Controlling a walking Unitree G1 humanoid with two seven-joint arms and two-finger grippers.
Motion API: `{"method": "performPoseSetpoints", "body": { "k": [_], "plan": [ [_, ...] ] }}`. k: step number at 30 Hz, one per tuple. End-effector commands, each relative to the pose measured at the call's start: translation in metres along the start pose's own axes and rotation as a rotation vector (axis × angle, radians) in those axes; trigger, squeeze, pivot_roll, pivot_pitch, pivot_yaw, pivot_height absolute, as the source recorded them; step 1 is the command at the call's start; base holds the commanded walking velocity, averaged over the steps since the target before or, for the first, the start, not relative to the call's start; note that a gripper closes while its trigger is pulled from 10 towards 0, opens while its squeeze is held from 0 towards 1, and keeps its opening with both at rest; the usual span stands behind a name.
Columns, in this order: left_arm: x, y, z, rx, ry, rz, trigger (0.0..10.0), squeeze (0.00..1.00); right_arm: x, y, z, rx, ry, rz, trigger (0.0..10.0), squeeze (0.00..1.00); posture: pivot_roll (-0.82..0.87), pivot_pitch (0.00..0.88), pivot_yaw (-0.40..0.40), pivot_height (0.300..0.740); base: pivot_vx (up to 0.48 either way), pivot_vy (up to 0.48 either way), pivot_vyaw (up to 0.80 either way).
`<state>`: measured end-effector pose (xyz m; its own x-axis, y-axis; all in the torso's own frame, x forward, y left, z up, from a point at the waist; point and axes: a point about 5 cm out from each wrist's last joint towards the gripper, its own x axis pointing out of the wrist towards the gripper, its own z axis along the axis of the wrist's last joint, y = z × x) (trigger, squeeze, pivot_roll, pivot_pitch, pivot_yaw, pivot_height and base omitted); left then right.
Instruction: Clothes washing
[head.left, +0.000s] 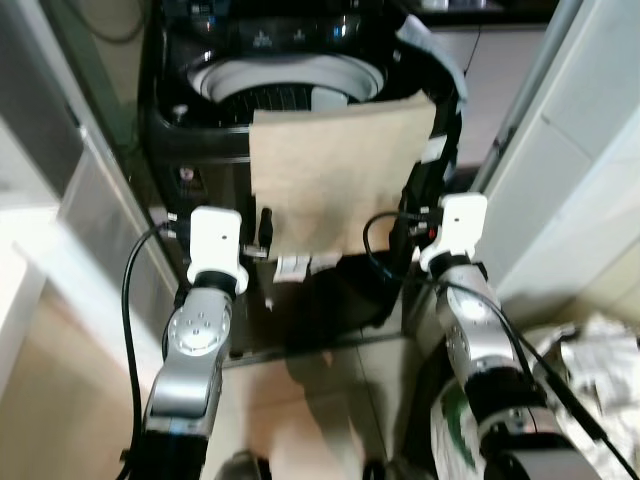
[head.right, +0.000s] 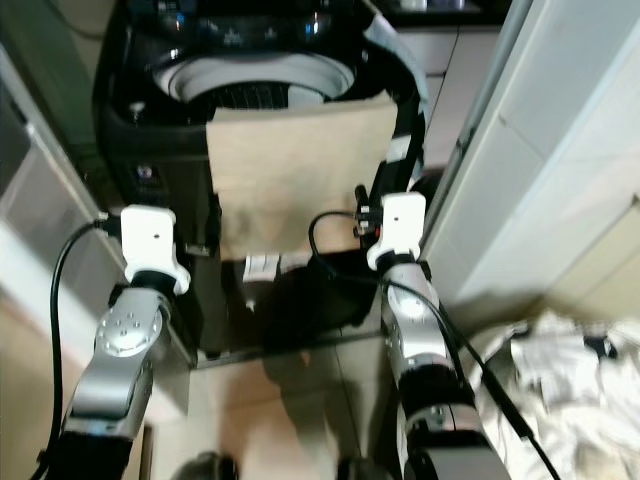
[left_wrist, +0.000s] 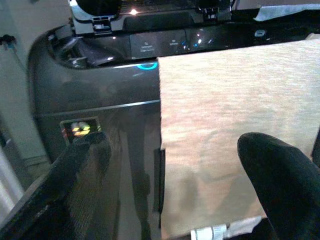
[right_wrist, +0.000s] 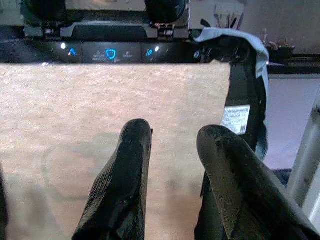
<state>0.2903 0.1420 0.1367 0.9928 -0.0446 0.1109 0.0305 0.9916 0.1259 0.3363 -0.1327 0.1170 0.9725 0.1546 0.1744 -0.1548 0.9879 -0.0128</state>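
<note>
The round drum opening (head.left: 290, 85) of the top-loading washing machine (head.left: 190, 130) is left uncovered at its rear and middle, while its front rim and front panel are draped by a beige cloth (head.left: 335, 175). The machine's right side is crowded by a pale blue cloth hung over that edge. The approach is narrowed by a pale cabinet (head.left: 60, 230) on the left and a white panel (head.left: 570, 160) on the right.

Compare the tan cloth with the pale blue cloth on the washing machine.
The tan cloth hangs flat down the washing machine's front; the pale blue cloth is bunched along its right rim. The tan cloth shows far more area than the pale blue cloth. Both drape over the machine's edge.
</note>
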Motion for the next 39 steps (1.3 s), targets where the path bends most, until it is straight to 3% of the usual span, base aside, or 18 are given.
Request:
{"method": "performPoseSetpoints", "body": {
  "k": [1,7,19,27,33,36,37,39],
  "plan": [
    [0.001,0.000,0.004,-0.004,-0.013,0.007,10.0,0.00,-0.001,0.001,-0.003,0.003,0.018,0.007,10.0,0.00,-0.04,0.000,-0.009,0.740,-0.255,0.000,0.00],
    [0.002,-0.002,0.006,0.004,-0.028,-0.004,10.0,0.00,-0.001,0.001,-0.005,-0.004,0.026,0.008,10.0,0.00,-0.04,0.000,-0.009,0.740,0.000,0.000,0.00],
    [0.008,-0.006,0.005,0.068,-0.056,-0.126,10.0,0.00,-0.009,-0.015,-0.016,-0.068,0.063,-0.044,10.0,0.00,-0.05,0.000,0.002,0.740,0.000,0.000,-0.70],
    [0.012,-0.007,0.007,0.069,-0.073,-0.136,10.0,0.00,-0.003,-0.024,-0.007,-0.063,0.010,-0.101,10.0,0.00,-0.05,0.000,0.003,0.740,0.000,0.000,-0.74],
    [0.014,-0.011,0.008,0.085,-0.080,-0.151,10.0,0.00,-0.003,-0.027,-0.013,-0.045,0.047,-0.121,10.0,0.00,-0.06,0.000,0.006,0.740,0.000,0.000,-0.74],
    [0.014,-0.015,0.010,0.073,-0.095,-0.166,10.0,0.00,0.000,-0.029,-0.012,-0.101,0.054,-0.142,10.0,0.00,-0.06,0.000,0.008,0.740,0.102,0.000,-0.47],
    [0.014,-0.015,0.011,0.076,-0.099,-0.159,10.0,0.00,0.002,-0.029,-0.010,-0.122,0.048,-0.142,10.0,1.00,-0.06,0.000,0.008,0.740,0.000,0.000,0.00],
    [0.014,-0.016,0.011,0.075,-0.101,-0.156,10.0,0.00,0.003,-0.029,-0.009,-0.126,0.050,-0.148,10.0,1.00,-0.06,0.000,0.007,0.740,0.000,0.000,0.00]
  ]
}}
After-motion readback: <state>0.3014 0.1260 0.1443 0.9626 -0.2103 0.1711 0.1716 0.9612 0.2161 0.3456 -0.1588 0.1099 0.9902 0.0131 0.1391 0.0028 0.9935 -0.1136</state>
